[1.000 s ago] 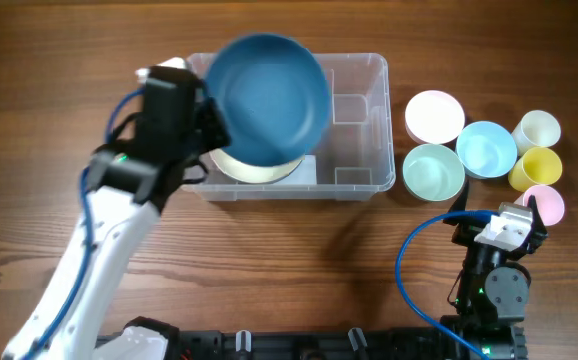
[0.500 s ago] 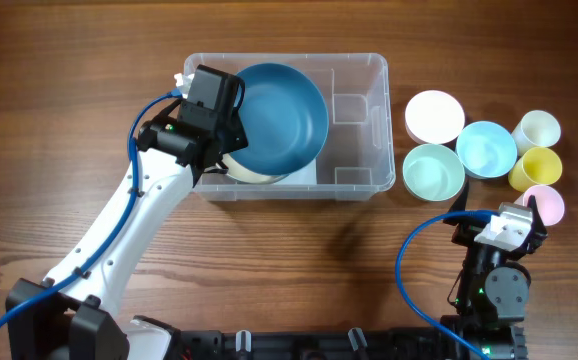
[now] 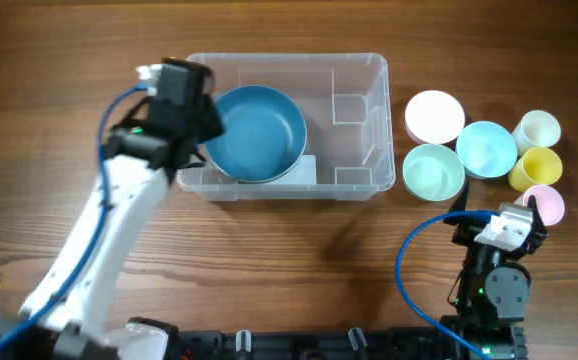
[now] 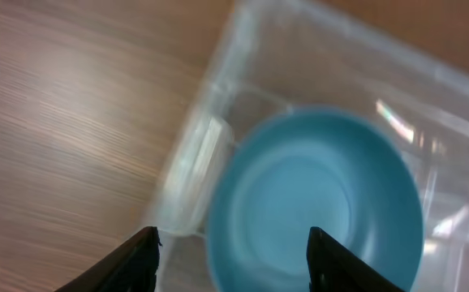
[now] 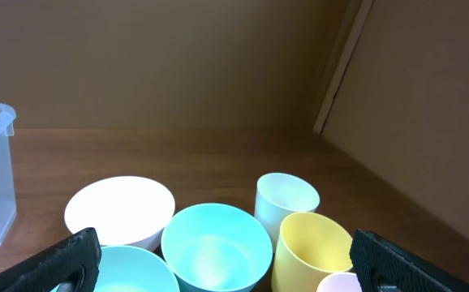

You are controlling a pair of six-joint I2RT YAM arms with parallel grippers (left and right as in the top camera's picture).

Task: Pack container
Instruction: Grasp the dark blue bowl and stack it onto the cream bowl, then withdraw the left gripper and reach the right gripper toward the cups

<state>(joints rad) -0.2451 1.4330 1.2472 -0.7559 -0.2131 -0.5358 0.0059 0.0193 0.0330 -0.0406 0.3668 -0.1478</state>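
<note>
The container (image 3: 354, 75) is a clear rectangular bin at the table's back centre. A dark blue bowl (image 3: 259, 132) lies in its left half, nested on a cream bowl (image 4: 192, 174) whose rim shows at the left. My left gripper (image 3: 207, 122) hovers over the bin's left wall, open. In the left wrist view the gripper (image 4: 233, 261) has its jaws wide apart above the blue bowl's (image 4: 320, 203) left rim, touching nothing. My right gripper (image 3: 514, 222) rests open at the front right, facing the loose bowls and cups (image 5: 230, 272).
Right of the bin stand a white bowl (image 3: 434, 115), a mint bowl (image 3: 433, 171), a light blue bowl (image 3: 486, 148), a white cup (image 3: 539, 130), a yellow cup (image 3: 536, 167) and a pink cup (image 3: 546, 204). The bin's right half has moulded ridges (image 3: 349, 105).
My left gripper lowered the blue bowl into the bin onto the cream bowl, opened and let it go, then drew back to the left. The right arm has not moved.
</note>
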